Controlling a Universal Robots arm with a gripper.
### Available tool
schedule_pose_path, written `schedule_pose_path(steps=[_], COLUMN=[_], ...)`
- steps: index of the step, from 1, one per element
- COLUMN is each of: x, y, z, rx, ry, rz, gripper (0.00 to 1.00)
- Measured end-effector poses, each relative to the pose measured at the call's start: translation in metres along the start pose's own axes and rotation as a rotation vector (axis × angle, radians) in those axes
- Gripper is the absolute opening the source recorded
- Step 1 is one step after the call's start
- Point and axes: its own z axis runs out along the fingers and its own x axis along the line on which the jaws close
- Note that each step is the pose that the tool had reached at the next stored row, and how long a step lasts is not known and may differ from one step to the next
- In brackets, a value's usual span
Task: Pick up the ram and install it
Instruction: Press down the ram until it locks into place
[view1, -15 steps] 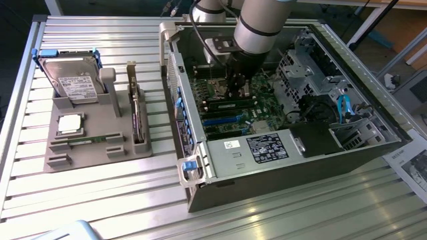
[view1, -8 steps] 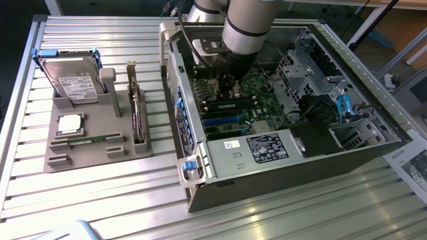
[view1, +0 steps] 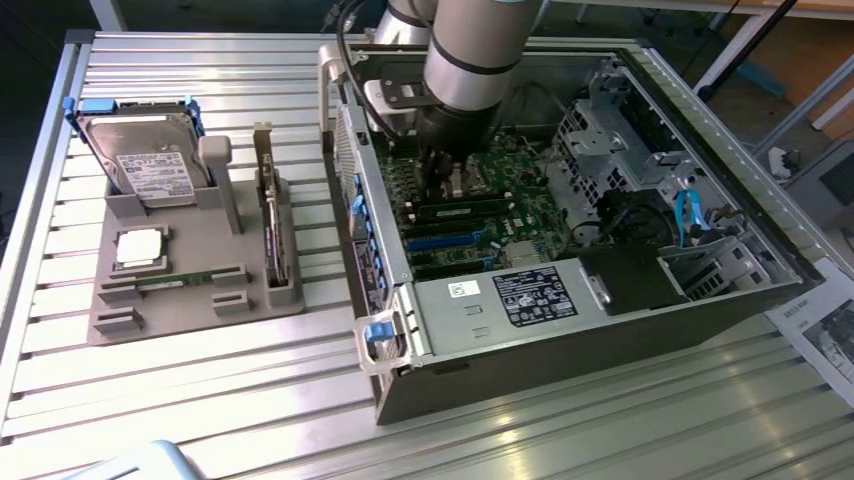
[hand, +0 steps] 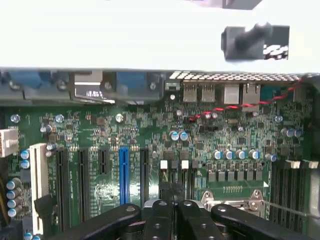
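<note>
One ram, a slim green circuit-board stick with small dark chips (view1: 175, 281), lies flat in a shallow slot of the grey moulded plastic holder (view1: 187, 250) on the ribbed aluminium tabletop (view1: 200, 400), well apart from the arm; we judge each recess there is shaped to keep its part at a known place, so the hard drive in its blue-tabbed frame (view1: 144, 160) leans upright and the square silver processor chip (view1: 139, 248) sits in its own pocket; the dark expansion card (view1: 274, 235) stands on edge beside them. We see the black jointed claw (hand: 174, 212) shut with its fingers pressed together, holding nothing, down inside the open grey steel computer case (view1: 561, 300), just above the green motherboard (hand: 150, 140) with its black and blue slots; the other ram is already picked up and brought to its slot.
</note>
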Motion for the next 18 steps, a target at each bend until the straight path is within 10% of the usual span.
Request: schedule_pose_path(steps=[18], x=[0.001], y=[0.0012], z=[0.0079], rx=[0.001], ry=[0.0001], rz=[0.0], gripper=[0.1])
